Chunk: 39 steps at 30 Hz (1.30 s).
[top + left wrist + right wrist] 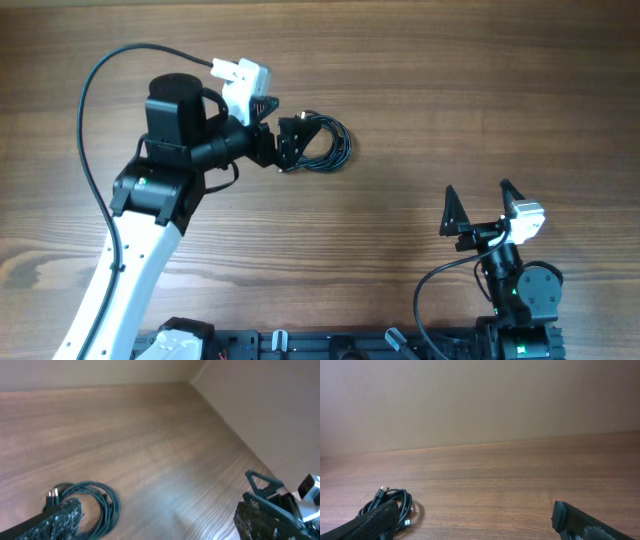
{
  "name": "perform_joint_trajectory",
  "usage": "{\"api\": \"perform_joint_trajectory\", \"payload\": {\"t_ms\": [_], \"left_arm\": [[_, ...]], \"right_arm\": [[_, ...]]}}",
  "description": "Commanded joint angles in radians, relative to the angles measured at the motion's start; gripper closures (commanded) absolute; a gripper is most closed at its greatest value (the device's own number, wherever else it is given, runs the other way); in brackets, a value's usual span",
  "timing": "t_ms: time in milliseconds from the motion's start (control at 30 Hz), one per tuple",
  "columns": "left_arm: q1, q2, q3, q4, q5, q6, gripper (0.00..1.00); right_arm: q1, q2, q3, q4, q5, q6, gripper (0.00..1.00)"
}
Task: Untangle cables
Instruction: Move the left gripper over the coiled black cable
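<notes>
The cables are one small coil of thin black cord (325, 142) with plug ends, lying on the wooden table above centre. My left gripper (290, 150) is open wide and high, at the coil's left edge in the overhead view. In the left wrist view the coil (102, 502) lies well beyond the left finger, and the space between the jaws (155, 522) is bare wood. My right gripper (480, 205) is open and empty at the lower right, far from the coil. In the right wrist view the coil (397, 502) shows far off behind the left finger of the open jaws (480, 525).
The wooden table (450, 90) fills the view. The left arm's thick black cable (88, 130) arcs over the left side. The arm bases stand along the front edge (330, 345). A plain wall (480, 400) stands beyond the far edge.
</notes>
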Motion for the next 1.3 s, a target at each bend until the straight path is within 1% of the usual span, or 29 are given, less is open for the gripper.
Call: {"api": "perform_joint_trajectory", "payload": {"t_ms": [0, 67, 100, 133, 233, 300, 333, 367, 400, 433, 467, 500, 533, 567, 633, 667, 767, 833, 867, 900, 1000, 1067, 1133, 1200, 1267], "left_arm": [[-0.004, 0.056, 0.01, 0.054, -0.059, -0.219, 0.01], [-0.005, 0.082, 0.01, 0.055, -0.142, -0.306, 0.12], [-0.012, 0.103, 0.01, 0.061, -0.213, -0.34, 0.17], [-0.023, 0.113, 0.01, 0.062, -0.273, -0.351, 0.18], [-0.07, 0.132, 0.011, 0.056, -0.421, -0.373, 0.19], [-0.085, 0.15, 0.017, 0.021, -0.454, -0.398, 0.19], [-0.085, 0.164, 0.039, -0.029, -0.454, -0.397, 0.19], [-0.084, 0.183, 0.082, -0.103, -0.459, -0.389, 0.19], [-0.084, 0.193, 0.105, -0.141, -0.471, -0.389, 0.19], [-0.085, 0.214, 0.15, -0.211, -0.497, -0.385, 0.18], [-0.085, 0.233, 0.186, -0.269, -0.512, -0.38, 0.16], [-0.085, 0.252, 0.211, -0.309, -0.509, -0.362, 0.12], [-0.085, 0.256, 0.211, -0.318, -0.497, -0.363, 0.04], [-0.085, 0.258, 0.21, -0.317, -0.495, -0.363, 0.0], [-0.085, 0.259, 0.21, -0.317, -0.493, -0.366, 0.0], [-0.085, 0.259, 0.21, -0.327, -0.472, -0.37, 0.0], [-0.085, 0.259, 0.207, -0.336, -0.464, -0.371, 0.0], [-0.085, 0.259, 0.207, -0.336, -0.465, -0.393, 0.0], [-0.085, 0.259, 0.207, -0.336, -0.467, -0.417, 0.0], [-0.085, 0.259, 0.207, -0.338, -0.474, -0.462, 0.04], [-0.085, 0.264, 0.207, -0.37, -0.561, -0.666, 0.06], [-0.077, 0.265, 0.207, -0.381, -0.6, -0.738, 0.07], [-0.058, 0.265, 0.207, -0.369, -0.6, -0.738, 0.06], [-0.041, 0.265, 0.207, -0.371, -0.599, -0.737, 0.06], [-0.025, 0.265, 0.207, -0.374, -0.599, -0.737, 0.12]], "right_arm": [[-0.004, -0.006, -0.001, 0.006, -0.001, 0.006, 0.0], [-0.004, -0.006, -0.001, 0.006, -0.001, 0.006, 0.0], [-0.004, -0.006, -0.001, 0.005, -0.001, 0.006, 0.0], [-0.004, -0.006, -0.001, 0.005, -0.001, 0.006, 0.0], [-0.004, -0.006, -0.001, 0.006, -0.001, 0.006, 0.0], [-0.004, -0.006, -0.001, 0.005, -0.001, 0.005, 0.0], [-0.004, -0.006, -0.001, 0.005, -0.001, 0.006, 0.0], [-0.004, -0.006, -0.001, 0.014, 0.055, -0.045, 0.0], [-0.004, -0.006, -0.001, 0.014, 0.076, -0.053, 0.0], [-0.004, -0.006, -0.001, 0.009, 0.089, -0.051, 0.0], [-0.004, -0.006, -0.001, 0.004, 0.084, -0.048, 0.0], [-0.004, -0.006, -0.001, 0.003, 0.082, -0.048, 0.0], [-0.004, -0.006, -0.001, 0.001, 0.055, -0.031, 0.0], [-0.004, -0.006, -0.001, 0.007, 0.008, 0.045, 0.0], [-0.004, -0.004, -0.001, 0.012, -0.085, 0.238, 0.0], [-0.004, 0.003, -0.001, 0.022, -0.179, 0.336, 0.0], [-0.004, 0.036, -0.001, 0.029, -0.333, 0.352, 0.0], [-0.004, 0.059, -0.001, 0.029, -0.338, 0.35, 0.0], [-0.004, 0.076, -0.001, 0.03, -0.339, 0.375, 0.0], [-0.004, 0.11, -0.001, 0.033, -0.38, 0.45, 0.0], [-0.004, 0.197, 0.015, 0.03, -0.535, 0.306, 0.0], [-0.004, 0.281, 0.101, -0.023, -0.54, 0.28, 0.0], [-0.004, 0.414, 0.267, -0.133, -0.536, 0.181, 0.0], [-0.004, 0.554, 0.444, -0.253, -0.537, 0.11, 0.0], [-0.004, 0.759, 0.686, -0.403, -0.537, 0.048, 0.0]]}}
